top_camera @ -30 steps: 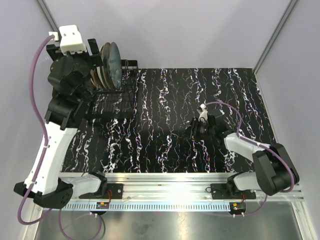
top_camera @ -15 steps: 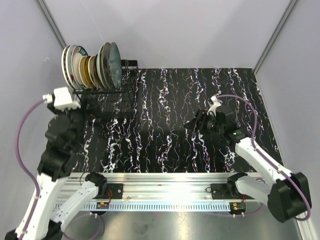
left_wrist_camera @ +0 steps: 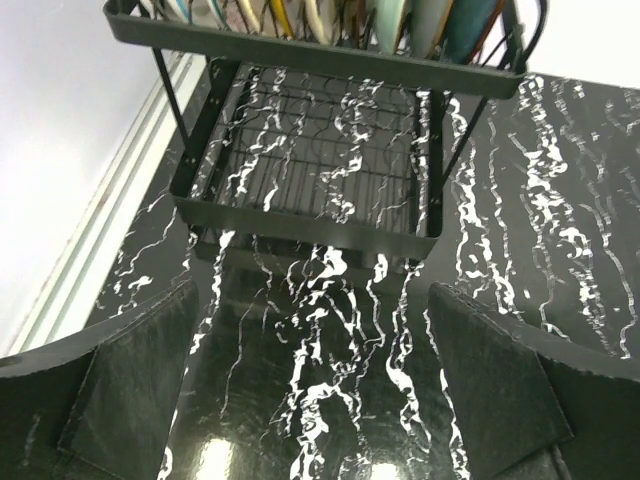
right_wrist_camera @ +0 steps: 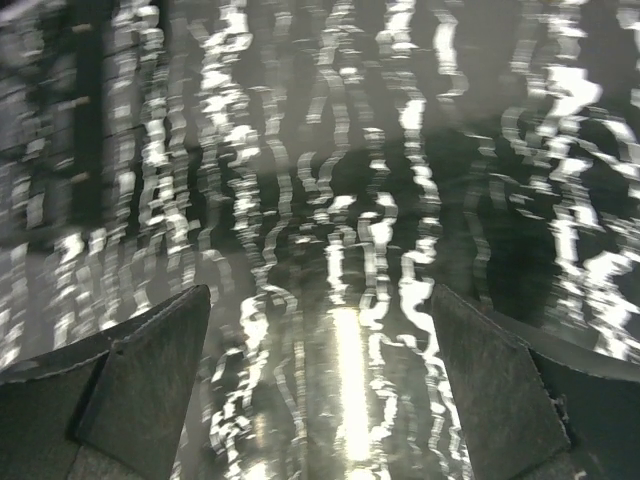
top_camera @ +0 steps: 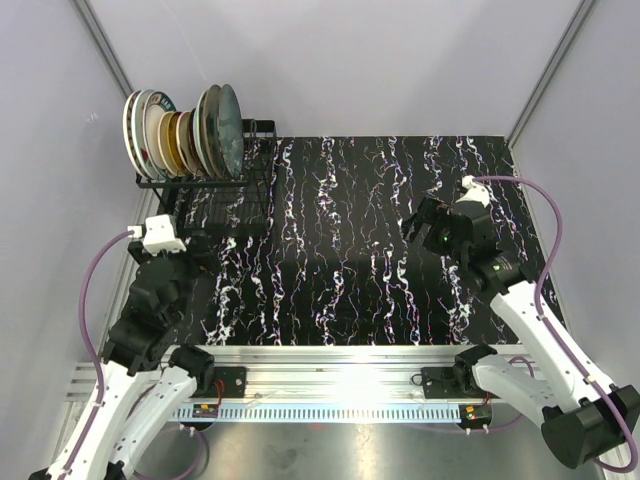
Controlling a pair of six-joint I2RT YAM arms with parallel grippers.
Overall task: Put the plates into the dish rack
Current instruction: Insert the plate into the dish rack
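Several plates (top_camera: pixel 180 135) stand upright side by side in the back of the black wire dish rack (top_camera: pixel 225 205) at the table's far left. In the left wrist view the rack fills the upper half, with the plates' lower edges (left_wrist_camera: pixel 400 20) at the top. My left gripper (top_camera: pixel 192 248) (left_wrist_camera: pixel 310 385) is open and empty, a short way in front of the rack. My right gripper (top_camera: pixel 420 222) (right_wrist_camera: pixel 320 375) is open and empty too, above the mat's right half. That wrist view is blurred.
A black mat with white marbling (top_camera: pixel 340 250) covers the table. A silver rail (top_camera: pixel 340 385) carrying both arm bases runs along the near edge. Pale walls close in the left, back and right sides. The rack's lower wire shelf (left_wrist_camera: pixel 320 160) holds nothing.
My left arm has drawn back from the rack toward the near edge, uncovering the plates. The right arm has swung right and away from the mat's middle. Both grippers have opened wider.
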